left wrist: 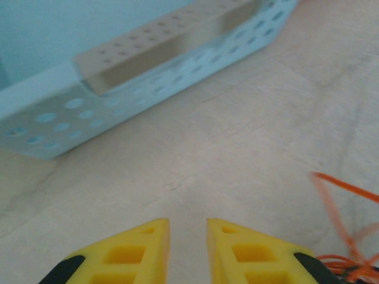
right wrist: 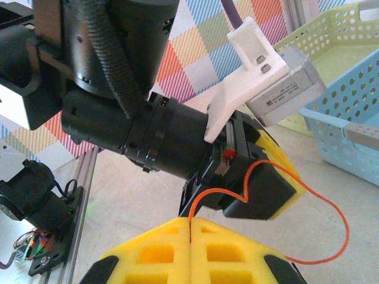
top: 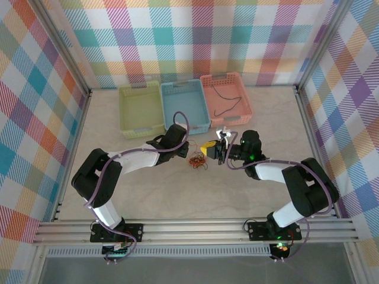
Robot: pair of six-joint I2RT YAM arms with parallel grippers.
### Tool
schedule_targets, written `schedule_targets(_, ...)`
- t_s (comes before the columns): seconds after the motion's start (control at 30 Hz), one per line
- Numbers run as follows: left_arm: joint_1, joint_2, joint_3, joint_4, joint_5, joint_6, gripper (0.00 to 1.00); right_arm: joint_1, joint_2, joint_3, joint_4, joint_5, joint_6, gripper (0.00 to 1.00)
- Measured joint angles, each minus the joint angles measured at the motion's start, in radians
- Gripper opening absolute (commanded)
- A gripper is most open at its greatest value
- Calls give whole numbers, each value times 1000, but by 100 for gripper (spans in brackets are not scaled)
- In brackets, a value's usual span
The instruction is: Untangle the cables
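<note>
Ctr of tabletop (top: 266, 121), btwn the two arms: small clump of cables (top: 197, 161), mostly orange and red w/ a few darker strands, loose on the surface. Just left of the clump: left jaws, low over the tabletop. From left wrist cam: yellow pads (left wrist: 142, 254) w/ a narrow gap, nothing seen btwn them, no contact w/ any wire. To the right of those pads, near but apart: orange cable (left wrist: 346, 186), blurred, partly raised off the surface. Just right of the clump: right jaws, pressed fully together on the orange cable (right wrist: 191, 212). Cable pinched in the seam btwn the right arm's yellow pads (right wrist: 237, 254), up from there, then a wide loop out to the right and back down past the pad edge. Straight ahead of right wrist cam, very close: black body of left arm (right wrist: 118, 112) w/ its grey camera block (right wrist: 284, 83); loop of orange cable across the front of that arm's tip, contact or not impossible to tell. Far side of tabletop, side by side in a row: green basket (top: 139, 106), blue basket (top: 185, 103), pink basket (top: 224, 76). In pink basket: one black cable (top: 237, 99), curled. Blue basket just beyond the left jaws. Strands in the clump too small to sort one by one.
</note>
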Motion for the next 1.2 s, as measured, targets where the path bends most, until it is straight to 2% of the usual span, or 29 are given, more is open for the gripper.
schedule_targets(0.27,15,-71,-45,8,-64,-50,15,6,-18,-6,17,8,-22,0)
schedule_targets(0.57,15,-186,-150,62,-109,-93,0,10,-18,-6,16,12,-45,0)
schedule_targets(0.67,15,-226,-185,94,-107,-95,0,16,-18,-6,9,16,-52,1)
schedule_targets(0.9,15,-264,-216,147,-95,-97,0,39,-18,-6,-26,19,-87,11)
schedule_targets(1.13,16,-292,-252,190,-51,-93,0,48,-18,-6,-61,45,-114,4)
schedule_targets(1.2,16,-304,-269,214,3,-81,10,48,-18,-6,-64,62,-119,3)
